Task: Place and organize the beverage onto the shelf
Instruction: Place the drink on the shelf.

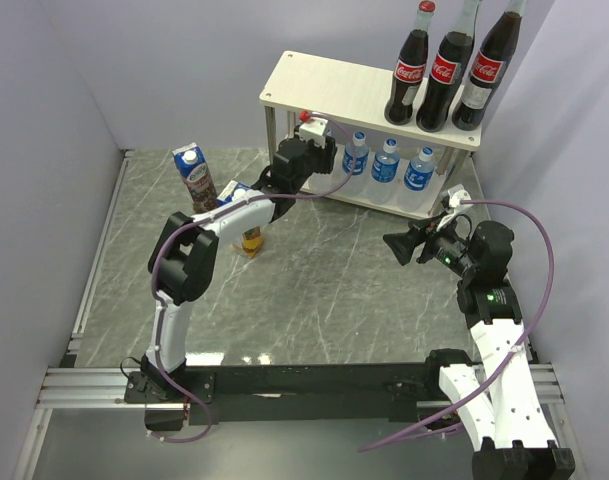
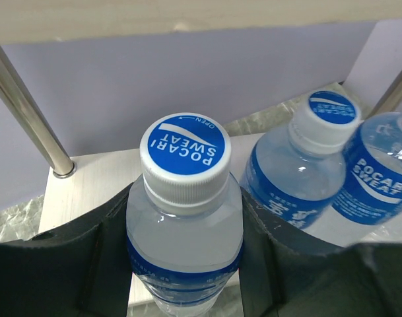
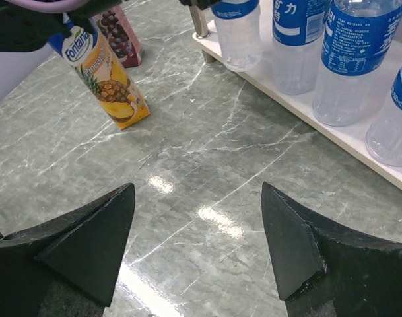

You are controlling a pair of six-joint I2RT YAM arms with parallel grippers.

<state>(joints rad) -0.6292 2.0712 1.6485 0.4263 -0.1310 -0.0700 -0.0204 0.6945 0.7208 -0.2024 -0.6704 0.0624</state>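
The shelf (image 1: 324, 85) stands at the back right with three Coca-Cola bottles (image 1: 444, 75) on its top board. Water bottles (image 1: 387, 160) stand in a row on the lower board (image 3: 333, 132). My left gripper (image 1: 334, 158) reaches under the top board and is shut on the leftmost water bottle (image 2: 184, 198), at the board's front edge (image 2: 88, 185). My right gripper (image 3: 197, 244) is open and empty, over the floor in front of the shelf (image 1: 396, 245). The grape carton (image 1: 194, 175) stands left; the pineapple carton (image 3: 108, 79) stands beside it, mostly hidden by my left arm in the top view.
A round metal shelf leg (image 2: 29, 112) stands just left of the held bottle. A neighbouring water bottle (image 2: 300, 172) is close on its right. Walls close in the marbled floor (image 1: 314, 290) on the left and right.
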